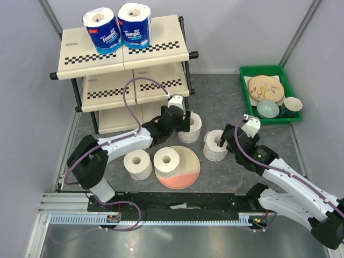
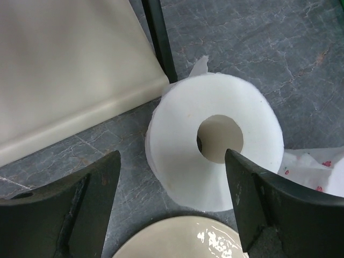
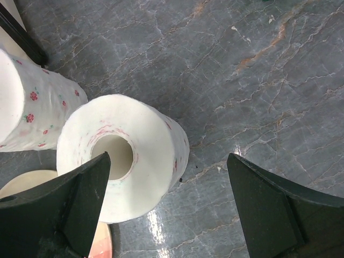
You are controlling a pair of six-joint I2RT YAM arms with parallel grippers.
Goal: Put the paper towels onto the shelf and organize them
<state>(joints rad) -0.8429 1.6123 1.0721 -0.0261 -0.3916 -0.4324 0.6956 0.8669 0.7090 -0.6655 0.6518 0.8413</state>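
Hazards: my left gripper, jaws apart, over a roll at 12 o'clock beside a leg of the shelf; its loose tail could snag. My right gripper, also apart, sits off-centre; closing might topple the second roll at 9 o'clock.

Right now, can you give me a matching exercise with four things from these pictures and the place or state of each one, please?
Things:
1. Tempo-wrapped rolls
2. pink-and-cream plate
3. green tray
4. left hand

Places or states:
a. under one unwrapped roll
b. on the top tier of the shelf
c. open above a bare roll beside the shelf leg
d. far right, holding dishes

Pairs: 1-b, 2-a, 3-d, 4-c.
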